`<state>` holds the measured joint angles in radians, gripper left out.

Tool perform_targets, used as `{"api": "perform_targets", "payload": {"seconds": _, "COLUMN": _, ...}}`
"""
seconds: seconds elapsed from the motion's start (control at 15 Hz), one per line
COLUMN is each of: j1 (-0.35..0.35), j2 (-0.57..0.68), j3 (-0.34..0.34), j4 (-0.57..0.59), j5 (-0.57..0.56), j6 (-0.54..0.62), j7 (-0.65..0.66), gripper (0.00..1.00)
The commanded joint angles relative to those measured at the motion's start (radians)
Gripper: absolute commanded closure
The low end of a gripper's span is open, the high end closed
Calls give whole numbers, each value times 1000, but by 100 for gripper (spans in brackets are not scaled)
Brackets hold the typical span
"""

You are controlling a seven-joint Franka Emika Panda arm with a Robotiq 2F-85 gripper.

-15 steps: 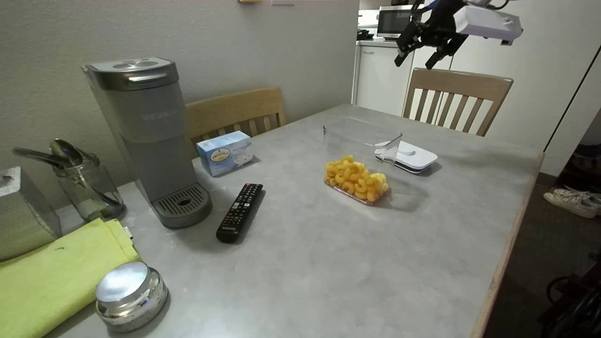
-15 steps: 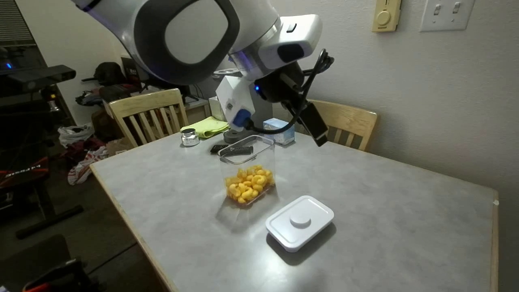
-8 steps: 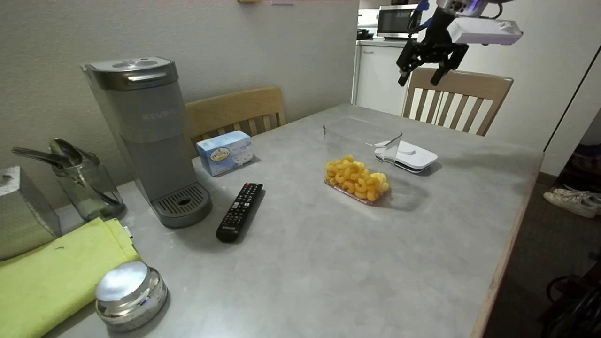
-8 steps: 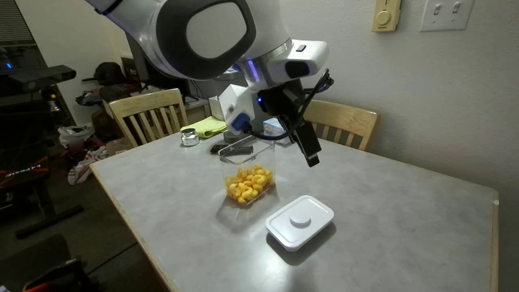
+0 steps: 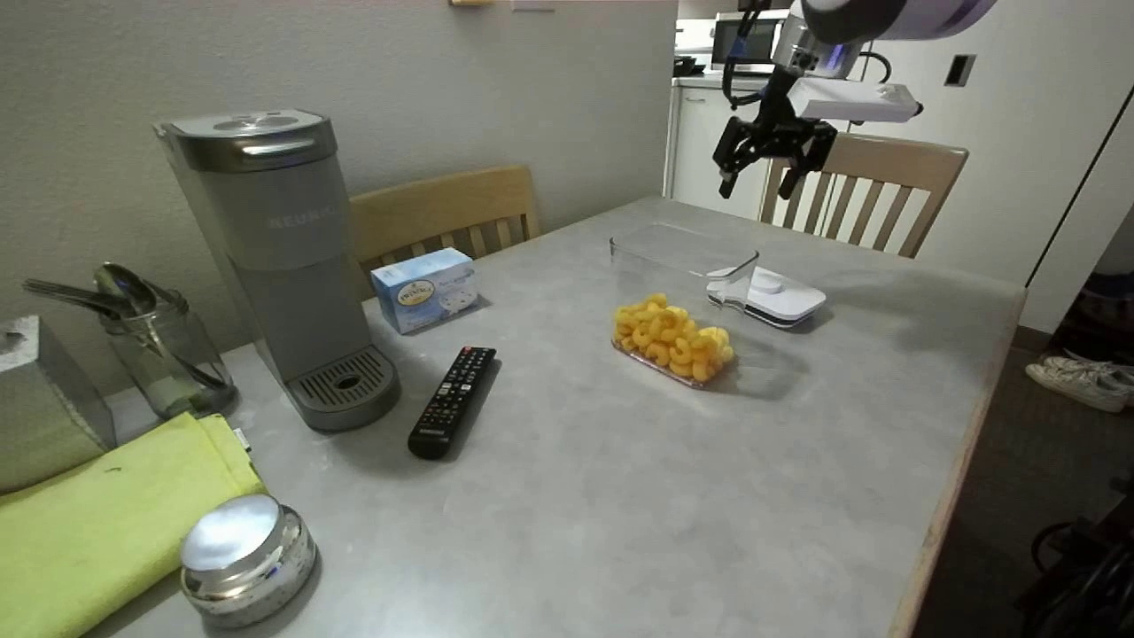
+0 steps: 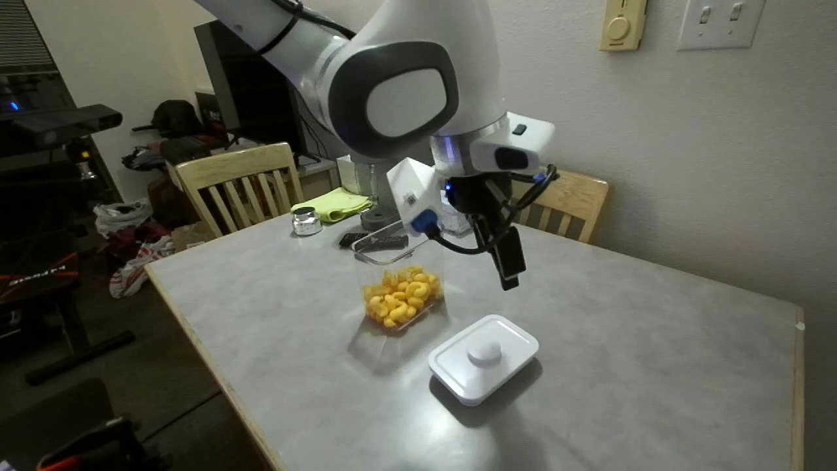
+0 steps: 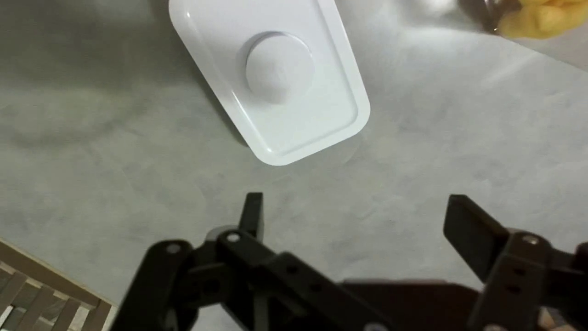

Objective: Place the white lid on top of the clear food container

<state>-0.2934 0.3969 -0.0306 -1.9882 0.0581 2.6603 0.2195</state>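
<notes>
The white lid (image 6: 451,366) lies flat on the table with its round knob up. It also shows in the wrist view (image 7: 321,110), ahead of the fingers, and in an exterior view (image 5: 788,303), partly seen through the container. The clear food container (image 6: 386,262) stands upright and uncovered beside the lid, with yellow pieces (image 6: 400,297) in its bottom. Its rim shows in an exterior view (image 5: 682,270), and a corner with yellow pieces (image 7: 542,20) in the wrist view. My gripper (image 7: 356,202) is open with nothing between its fingers, above the table and apart from the lid.
A blue tea box (image 5: 425,288), a grey coffee maker (image 5: 292,239), a black remote (image 5: 452,399), a metal jar (image 5: 248,558) and a yellow cloth (image 5: 124,514) are on the table away from the lid. Chairs (image 6: 562,203) stand round the table, and a wall (image 6: 719,163) is behind.
My gripper has come down nearer the table, shifting left in an exterior view, and stays open. The lid and container have not moved.
</notes>
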Motion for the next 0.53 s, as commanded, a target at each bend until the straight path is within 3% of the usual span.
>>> {"api": "perform_targets", "payload": {"seconds": 0.0, "j1": 33, "j2": 85, "j3": -54, "j4": 98, "j5": 44, "j6": -65, "j7": -33, "gripper": 0}}
{"api": "perform_targets", "payload": {"seconds": 0.47, "j1": 43, "j2": 146, "j3": -95, "j4": 121, "j5": 42, "j6": -124, "j7": -18, "gripper": 0}}
